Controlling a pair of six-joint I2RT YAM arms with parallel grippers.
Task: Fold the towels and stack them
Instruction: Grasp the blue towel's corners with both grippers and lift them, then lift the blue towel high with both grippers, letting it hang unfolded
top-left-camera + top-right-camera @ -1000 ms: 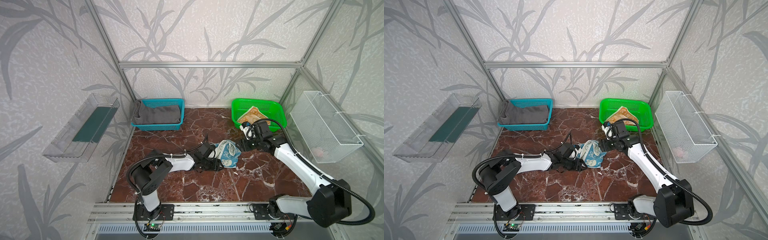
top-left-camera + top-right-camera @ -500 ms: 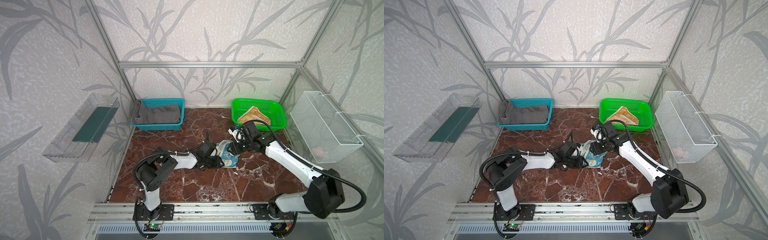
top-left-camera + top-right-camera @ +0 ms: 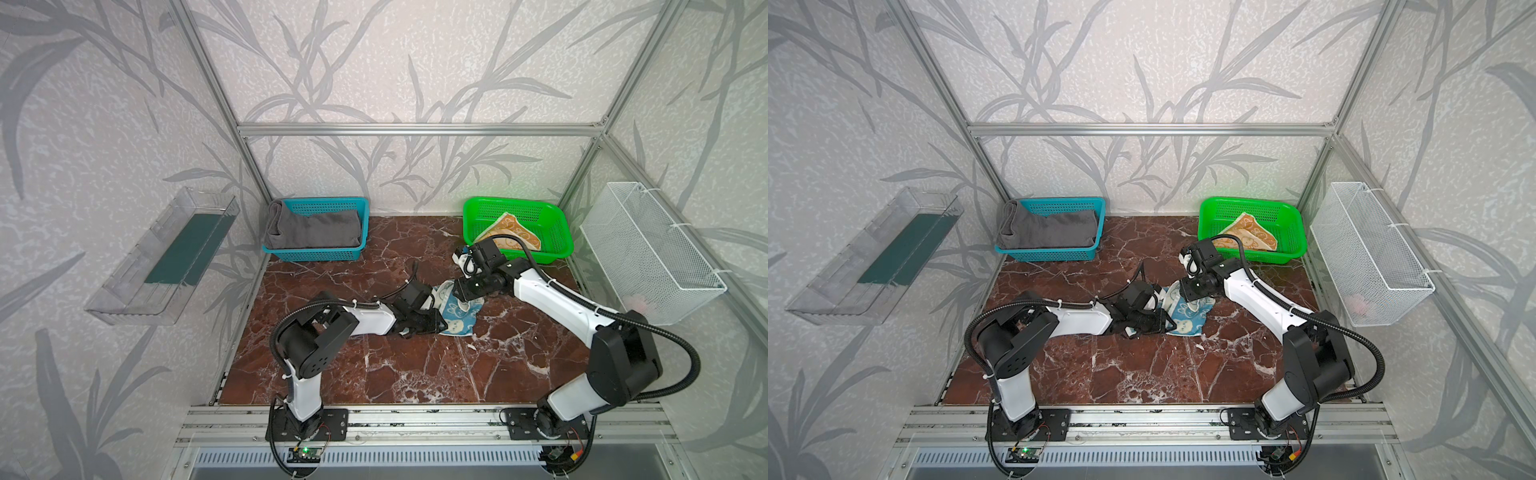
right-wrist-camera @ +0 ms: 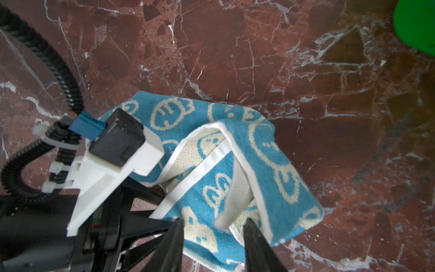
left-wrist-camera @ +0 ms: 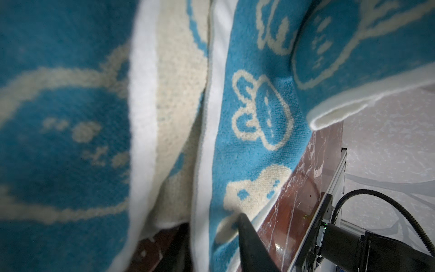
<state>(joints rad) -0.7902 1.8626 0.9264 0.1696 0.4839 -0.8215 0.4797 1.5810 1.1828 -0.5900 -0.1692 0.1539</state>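
Right tool (image 4: pixel 213 220), part-open, straddles crumpled teal towel (image 4: pixel 270 150) lying roughly near-to-far; left tool (image 5: pixel 211 219) unclear.

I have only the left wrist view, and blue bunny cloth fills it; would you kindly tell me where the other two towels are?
Observer: The dark grey towel lies in the teal basket at the back left in both top views.
Operator: Thank you. And the orange one?
Observer: The orange towel lies in the green basket at the back right.
Operator: Where is the right arm's pincer?
Observer: The right pincer is down at the blue towel, its jaws apart on either side of a raised, cream-edged fold.
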